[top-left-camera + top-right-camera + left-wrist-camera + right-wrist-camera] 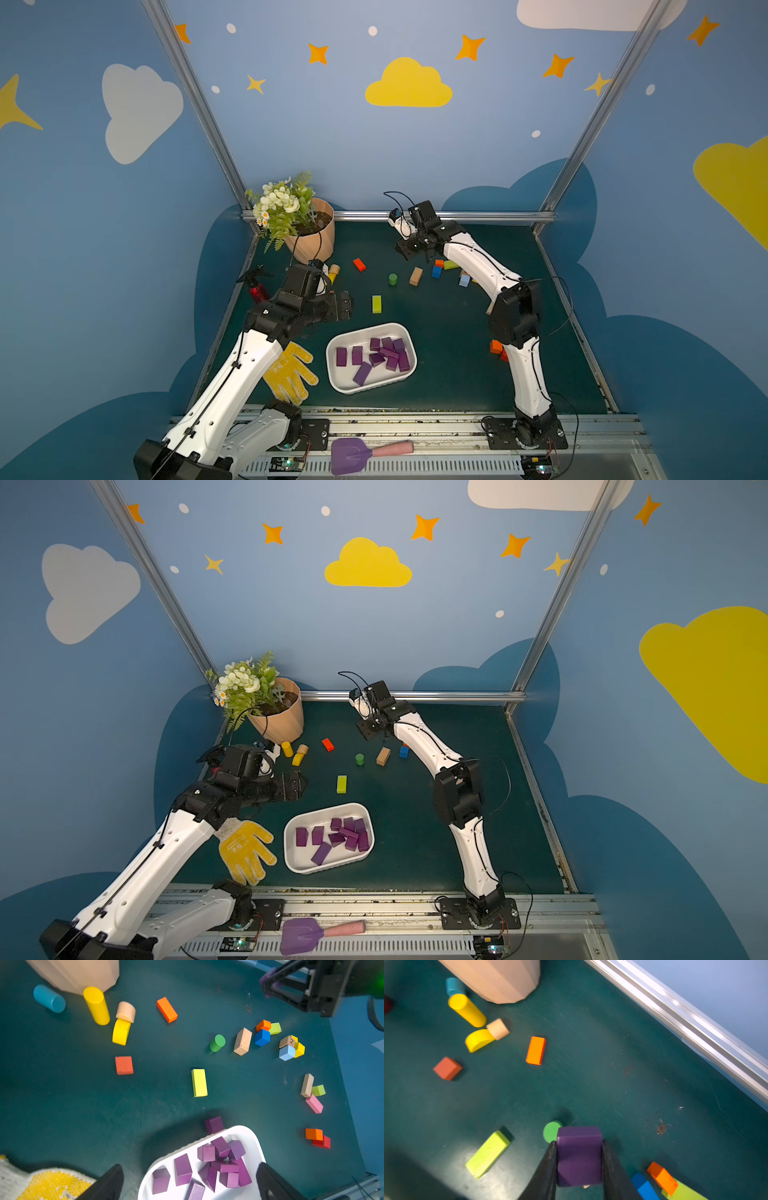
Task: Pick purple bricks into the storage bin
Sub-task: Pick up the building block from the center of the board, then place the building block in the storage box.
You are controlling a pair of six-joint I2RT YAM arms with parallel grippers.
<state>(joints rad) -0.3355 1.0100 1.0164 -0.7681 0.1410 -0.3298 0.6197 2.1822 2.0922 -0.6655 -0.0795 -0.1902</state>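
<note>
- The storage bin (330,368) sits near centre on the counter (457,353). The purple bricks (388,354) are heaped toward its right end, so another dropped on that heap could bounce over the low rim.
- In the left wrist view one purple cube (214,1125) seems to lie outside the bin, against its far rim. I could overlook it.
- My left jaws stand wide apart and empty, hovering by the bin's far left corner. There they could block the way in for the held brick.
- Loose blocks, such as the lime block (376,304) and the green cylinder (551,1131), lie between. A low carry would knock them.
- Far back, by the far rail (675,1016), my right jaws are clamped on one purple brick (579,1155), which looks lifted clear. It juts past the tips, so a fast swing could twist it loose.
</note>
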